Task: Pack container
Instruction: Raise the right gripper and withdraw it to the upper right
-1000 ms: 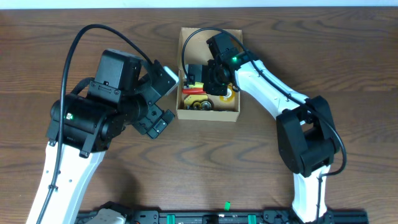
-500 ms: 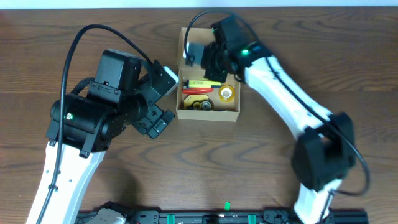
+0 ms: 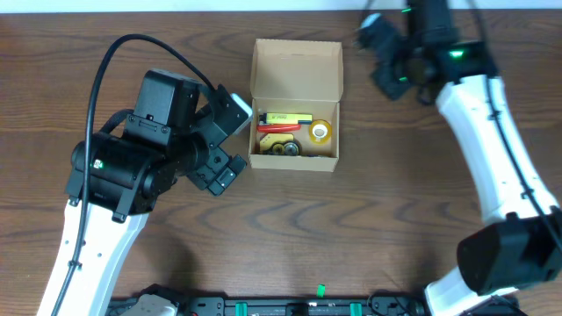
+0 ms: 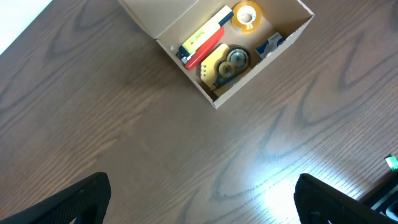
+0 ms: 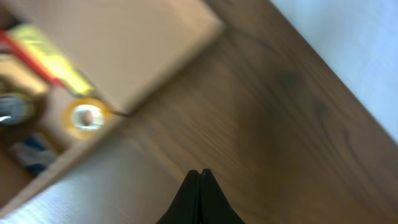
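Packing looked finished — box [image 3: 294,163] stocked, flap [image 3: 296,68] up. Clear of it, the right gripper [image 5: 200,177] sat pressed together, empty; the left gripper [image 3: 235,140] gaped wide. Next — closing the flap.

Robot lab bench (wood-grain table [image 3: 351,228], black mounting rail [image 3: 263,308])

1 box [image 3: 296,66], 1 roll [image 3: 320,132], maybe 4 misc. [image 3: 283,119]
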Action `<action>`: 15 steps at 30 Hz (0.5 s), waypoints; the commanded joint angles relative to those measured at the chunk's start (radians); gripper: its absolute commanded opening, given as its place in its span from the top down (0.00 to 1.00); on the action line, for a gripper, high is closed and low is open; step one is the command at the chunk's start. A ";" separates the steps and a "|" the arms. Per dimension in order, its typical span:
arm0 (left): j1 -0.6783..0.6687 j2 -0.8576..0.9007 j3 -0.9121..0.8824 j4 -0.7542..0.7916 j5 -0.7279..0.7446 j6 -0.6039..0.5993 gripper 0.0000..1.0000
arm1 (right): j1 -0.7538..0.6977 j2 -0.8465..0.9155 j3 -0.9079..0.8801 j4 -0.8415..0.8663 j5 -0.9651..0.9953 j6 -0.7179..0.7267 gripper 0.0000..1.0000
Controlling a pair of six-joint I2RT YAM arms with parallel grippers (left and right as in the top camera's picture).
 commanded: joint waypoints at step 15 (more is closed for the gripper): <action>0.003 -0.002 0.026 -0.050 -0.004 0.010 0.05 | -0.282 -0.013 0.006 -0.009 -0.371 0.070 0.99</action>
